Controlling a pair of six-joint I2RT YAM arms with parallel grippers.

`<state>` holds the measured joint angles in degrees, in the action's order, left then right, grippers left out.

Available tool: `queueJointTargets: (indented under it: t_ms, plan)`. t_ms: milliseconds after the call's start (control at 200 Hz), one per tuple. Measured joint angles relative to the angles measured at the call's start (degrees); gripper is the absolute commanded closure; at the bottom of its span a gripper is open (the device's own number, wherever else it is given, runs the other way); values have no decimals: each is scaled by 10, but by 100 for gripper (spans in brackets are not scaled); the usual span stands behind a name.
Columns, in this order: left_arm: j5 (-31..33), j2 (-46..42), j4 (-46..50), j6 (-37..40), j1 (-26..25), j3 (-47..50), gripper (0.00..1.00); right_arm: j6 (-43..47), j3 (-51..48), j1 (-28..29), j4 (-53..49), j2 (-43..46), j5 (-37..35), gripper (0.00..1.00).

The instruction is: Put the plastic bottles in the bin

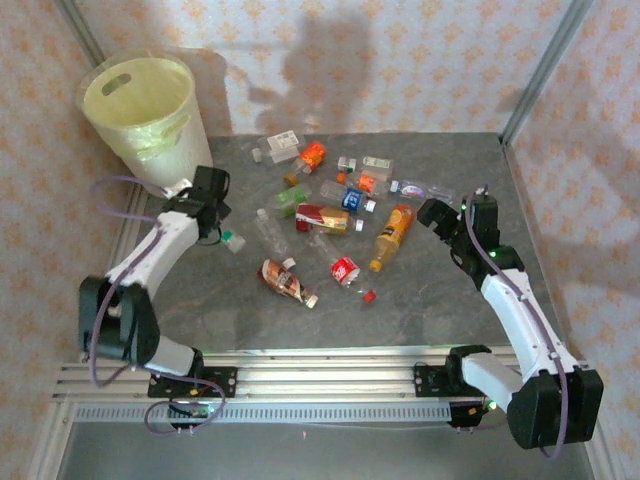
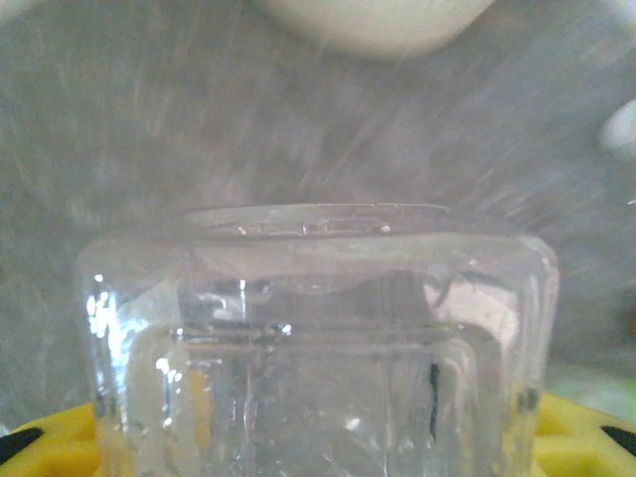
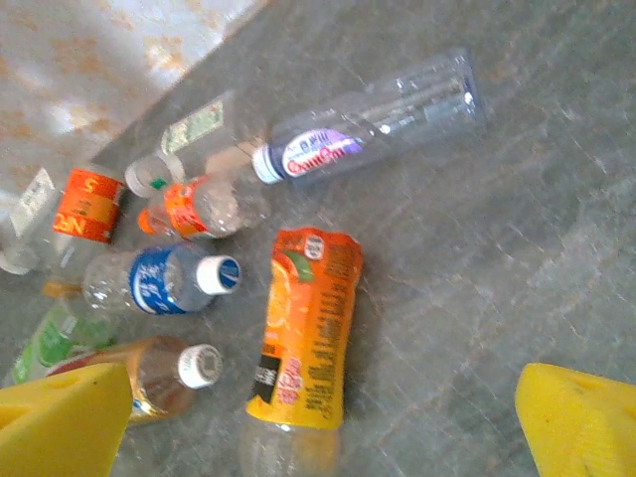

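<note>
Grey stone-look tabletop (image 1: 430, 300), floral wallpaper behind, bin (image 1: 188, 142) at the far-left corner. We're on the grab-and-carry step w/ the left gripper (image 1: 216, 222). In the wrist view its yellow pads (image 2: 581, 432) sit tight against both sides of a clear bottle (image 2: 318, 338), so we read it as pinching that bottle, low over the table and just beside the bin's base. Right gripper (image 1: 441, 214) hangs w/ fingers spread wide, nothing btwn them, over the right side of the scatter near the orange-label bottle (image 3: 303, 338).

To do it well, we'd lift straight up first, high enough to clear the rim. Then we'd swing over the bag-lined mouth and let go only once fully above the opening. Squeeze firm but not crushing: thin walls flex, and a slick bottle can squirt out.

Materials: the held bottle is glossy and see-thru, squarish w/ rounded corners and moulded ribs, prob. light and empty. The other plastic bottles (image 1: 350, 199) look like thin clear plastic w/ printed labels, some crumpled. The bin is smooth cream plastic, round and tapered, w/ a handle slot and a pale yellow-green liner.
</note>
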<state>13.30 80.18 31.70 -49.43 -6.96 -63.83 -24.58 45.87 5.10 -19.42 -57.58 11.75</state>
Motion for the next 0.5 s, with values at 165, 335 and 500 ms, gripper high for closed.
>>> queueJointTargets:
  t_ms: [165,335,500]
  plan:
    - [70,-110,-90,91,3,-26,49,7,1,0,38,0,0,1]
    - [76,-85,-174,180,26,-130,51,23,15,0,60,0,-4,1]
    - [118,-10,-253,250,35,-244,49,42,34,0,69,10,-24,1]
